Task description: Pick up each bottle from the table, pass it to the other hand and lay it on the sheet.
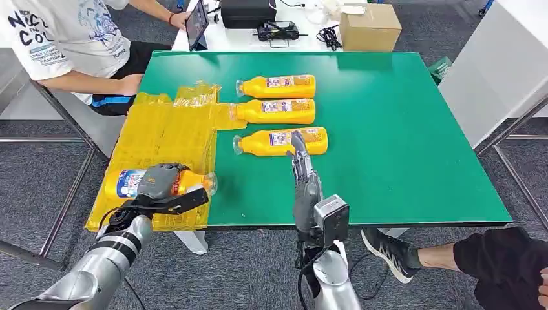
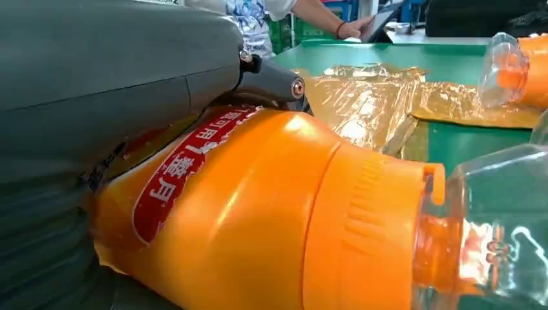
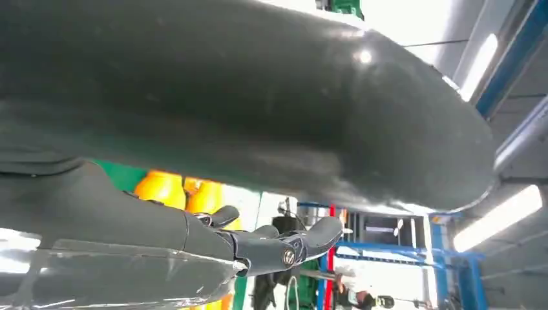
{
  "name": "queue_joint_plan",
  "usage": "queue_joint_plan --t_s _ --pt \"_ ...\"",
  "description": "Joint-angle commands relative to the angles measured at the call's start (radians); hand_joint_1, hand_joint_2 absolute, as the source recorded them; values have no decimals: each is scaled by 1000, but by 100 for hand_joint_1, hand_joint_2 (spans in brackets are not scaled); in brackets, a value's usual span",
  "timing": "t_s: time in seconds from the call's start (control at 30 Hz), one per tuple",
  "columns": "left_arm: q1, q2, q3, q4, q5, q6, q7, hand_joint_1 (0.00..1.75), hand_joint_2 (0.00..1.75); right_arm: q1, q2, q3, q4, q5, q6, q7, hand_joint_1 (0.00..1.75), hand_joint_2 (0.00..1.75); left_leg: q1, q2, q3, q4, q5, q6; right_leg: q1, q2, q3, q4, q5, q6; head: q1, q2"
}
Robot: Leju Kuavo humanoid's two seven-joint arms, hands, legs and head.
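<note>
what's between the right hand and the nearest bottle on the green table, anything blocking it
Nothing visible. The right hand is empty, its fingers stretched toward the nearest bottle, with bare green table around it. The left hand grips another bottle over the yellow sheet, off to the side.

A flat green-topped table (image 1: 400,142) carries everything. A crinkled sheet of yellow transparent plastic (image 1: 165,139) covers its left part and reaches over the near left edge. Three orange plastic bottles with clear caps lie on their sides in a column near the middle, caps toward the sheet: the far one (image 1: 276,86) on bare green, the middle one (image 1: 273,111) with its cap end on a strip of the sheet, the near one (image 1: 280,141) on bare green.
</note>
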Motion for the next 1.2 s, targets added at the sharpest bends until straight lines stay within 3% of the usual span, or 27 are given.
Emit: queue_joint_plan --t_s 0.03,0.07,0.23,0.43,0.67,0.83,0.87,0.9,1.03,1.07,1.13,1.2 --pt "27 12 -29 127 50 -78 -15 0 175 -38 -18 19 117 -6 8 11 0 0 0 4 6 -2 -1 -1 0 4 5 -2 0 -1 0 0" --pt "33 7 -21 132 73 -100 -18 0 0 -40 -16 16 124 -5 8 12 0 0 0 5 9 -3 -2 -1 0 5 7 -3 0 -2 0 0" --pt "36 -6 23 140 162 -175 -42 0 0 -44 -13 13 137 -4 9 15 0 0 0 5 12 -4 -2 -1 0 5 10 -3 -1 -2 0 0" --pt "33 27 62 154 340 -450 -135 0 0 -84 -2 20 207 -3 25 21 0 0 0 5 15 -3 -2 -2 0 6 14 -3 0 -2 1 0" --pt "43 26 81 132 458 -538 -181 0 0 -104 4 23 243 -3 25 20 0 0 -1 -3 22 -3 -2 -1 -1 1 22 -1 -3 0 0 0" --pt "44 -37 100 78 539 -444 -171 0 0 -95 1 16 236 6 13 17 0 0 -1 -4 22 -3 -1 -1 -1 0 23 -1 -3 0 0 0" --pt "50 -78 135 27 567 -280 -168 0 0 -83 2 10 221 18 -7 18 0 0 0 -4 21 -3 -1 -2 0 0 22 -3 -2 -1 0 0" --pt "37 -98 130 20 565 -272 -148 0 0 -79 0 9 217 18 -7 18 0 0 -1 -6 21 -3 -1 -1 -1 -2 22 -1 -3 0 0 0" --pt "38 -104 124 -6 566 -277 -121 0 0 -74 -1 8 208 18 -7 18 0 0 0 -7 19 -1 -1 -1 -1 -3 21 -1 -3 0 0 0" --pt "46 -115 144 -38 563 -197 -116 0 0 -73 1 6 206 22 -14 20 0 0 0 -6 18 -1 -1 -2 0 -3 20 -1 -3 -1 0 0" --pt "64 -158 193 -183 499 23 -90 0 0 -40 0 8 165 36 -27 19 0 0 0 -5 17 -2 -1 -2 -1 -2 19 -1 -3 -1 0 0" --pt "143 -186 243 -451 383 124 -20 0 0 -11 -15 35 125 37 -27 19 0 0 1 -8 15 0 -2 -2 0 -5 17 0 -4 -1 0 0"
